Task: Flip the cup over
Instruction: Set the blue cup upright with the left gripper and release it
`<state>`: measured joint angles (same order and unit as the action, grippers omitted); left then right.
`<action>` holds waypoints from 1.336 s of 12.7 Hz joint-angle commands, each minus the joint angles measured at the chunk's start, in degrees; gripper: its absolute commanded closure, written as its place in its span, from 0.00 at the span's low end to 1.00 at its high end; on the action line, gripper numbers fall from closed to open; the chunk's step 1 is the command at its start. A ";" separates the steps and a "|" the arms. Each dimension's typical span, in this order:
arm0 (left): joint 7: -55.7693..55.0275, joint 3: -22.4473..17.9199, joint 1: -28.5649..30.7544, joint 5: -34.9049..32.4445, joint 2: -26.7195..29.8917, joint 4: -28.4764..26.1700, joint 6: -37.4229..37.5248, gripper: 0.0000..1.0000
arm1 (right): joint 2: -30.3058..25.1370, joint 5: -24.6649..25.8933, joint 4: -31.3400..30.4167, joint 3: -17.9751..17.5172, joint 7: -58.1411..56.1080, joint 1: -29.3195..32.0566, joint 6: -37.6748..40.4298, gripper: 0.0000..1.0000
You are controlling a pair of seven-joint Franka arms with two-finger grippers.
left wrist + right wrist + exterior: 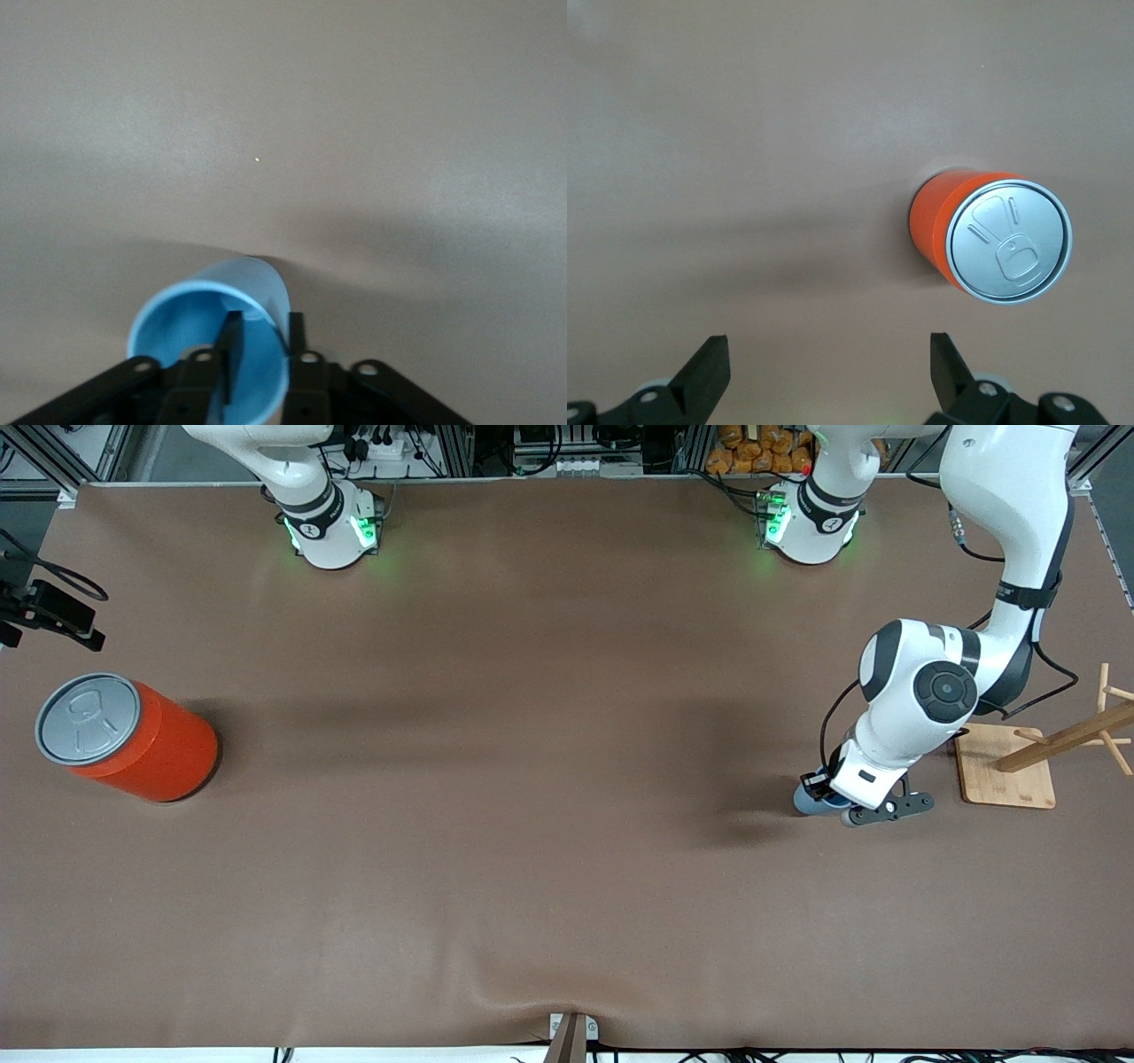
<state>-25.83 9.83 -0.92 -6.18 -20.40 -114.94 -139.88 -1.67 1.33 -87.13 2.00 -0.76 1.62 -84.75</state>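
**Left arm lets go of cup wall, the turn looks done**

Your left end effector [838,804] is down at the desk [532,850] near the left arm's end, letting go of the light-blue cup [811,801]. The left wrist view shows how: one finger [232,354] sits inside the cup's [217,341] darker blue mouth and the other is on the outside, so the thin wall is between them as they open. That grip on the rim suited a flip, since it likely let the wrist roll the cup over without needing to span its whole body. From the front, the cup is mostly hidden under the hand, just beside the wooden rack [1054,744] and its square base; whether the cup rests on the desk or is lifted clear, you cannot tell. Judge the task as nearly finished: the turn looks done, the grasp is opening. Watch that rack when the hand moves away.

Your right end effector [828,372] waits, its fingers spread wide and holding nothing, above the orange can [133,737] with the grey pull-tab lid, which stands toward the right arm's end of the desk, well apart from the cup.
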 commanded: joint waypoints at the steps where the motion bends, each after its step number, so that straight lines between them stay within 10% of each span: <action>1: -0.80 0.37 1.18 -1.38 3.25 0.94 1.35 0.00 | 1.23 0.26 1.71 -0.77 0.41 -0.13 0.73 0.00; 6: 0.17 0.72 2.85 -0.59 11.69 16.74 21.99 0.00 | 1.49 -3.09 1.71 -0.51 0.32 1.36 0.64 0.00; 17: 11.24 2.13 2.68 4.24 26.47 19.74 43.46 0.00 | 3.60 -4.93 1.35 -0.77 0.14 0.22 0.73 0.00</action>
<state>-15.72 11.77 1.25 -2.72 5.50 -96.77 -98.11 1.33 -2.22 -86.99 1.47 -0.73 1.83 -84.41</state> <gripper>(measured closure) 0.000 0.000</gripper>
